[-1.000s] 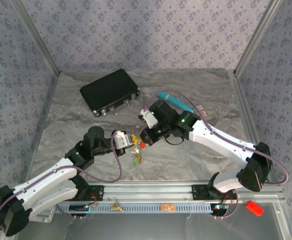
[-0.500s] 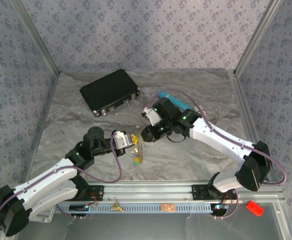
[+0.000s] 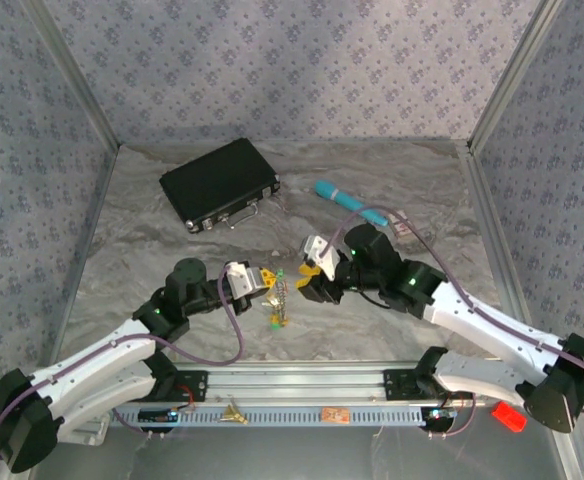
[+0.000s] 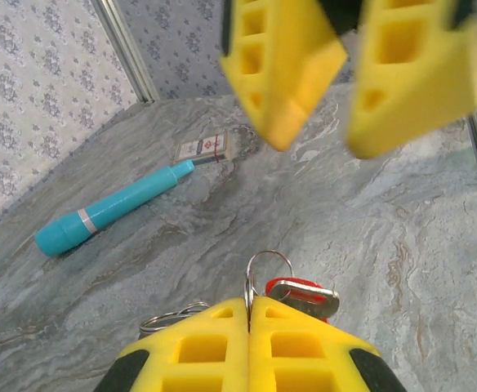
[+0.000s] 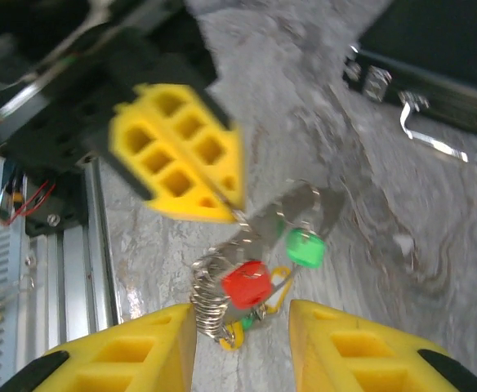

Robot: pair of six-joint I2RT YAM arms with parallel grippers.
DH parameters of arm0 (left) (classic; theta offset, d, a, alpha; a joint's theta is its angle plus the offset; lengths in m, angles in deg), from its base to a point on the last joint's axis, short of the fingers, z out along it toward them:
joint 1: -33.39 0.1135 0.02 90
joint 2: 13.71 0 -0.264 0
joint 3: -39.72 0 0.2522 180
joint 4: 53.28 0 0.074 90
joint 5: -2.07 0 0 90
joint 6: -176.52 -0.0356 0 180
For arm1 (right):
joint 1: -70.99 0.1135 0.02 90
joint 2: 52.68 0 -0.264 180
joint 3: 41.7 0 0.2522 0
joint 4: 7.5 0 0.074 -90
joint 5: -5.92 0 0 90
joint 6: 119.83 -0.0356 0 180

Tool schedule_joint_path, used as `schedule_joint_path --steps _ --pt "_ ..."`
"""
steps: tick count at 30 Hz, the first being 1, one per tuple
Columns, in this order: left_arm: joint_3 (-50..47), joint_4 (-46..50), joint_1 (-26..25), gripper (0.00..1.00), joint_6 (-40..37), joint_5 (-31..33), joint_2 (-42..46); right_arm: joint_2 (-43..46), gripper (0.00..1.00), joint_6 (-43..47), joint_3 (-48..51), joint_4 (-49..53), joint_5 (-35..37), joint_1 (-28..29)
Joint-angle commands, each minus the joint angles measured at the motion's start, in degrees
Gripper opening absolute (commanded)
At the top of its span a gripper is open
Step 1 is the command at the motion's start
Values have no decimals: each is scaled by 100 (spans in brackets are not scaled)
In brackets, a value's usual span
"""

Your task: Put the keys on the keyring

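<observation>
Keyring (image 3: 281,293) in left gripper (image 3: 270,283), mid table (image 3: 172,262)

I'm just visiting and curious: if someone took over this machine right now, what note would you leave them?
Left gripper: shut on the silver wire-and-chain keyring.
Right gripper: open, facing the bunch.
Keys: the tiny metal red-headed key and green-headed key hang at the ring.
Done: those two seem threaded on, though I can't be sure.
Left: confirm that, then add any remaining keys.
</observation>
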Motion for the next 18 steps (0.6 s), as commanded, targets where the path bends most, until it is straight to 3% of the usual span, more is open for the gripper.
schedule_joint_path --steps 1,18 --pt "-47 -578 -37 0 302 -85 122 -80 36 941 150 -871 -375 16" --pt "-56 -642 -38 0 334 -279 87 -977 31 492 328 -1661 -1056 -198"
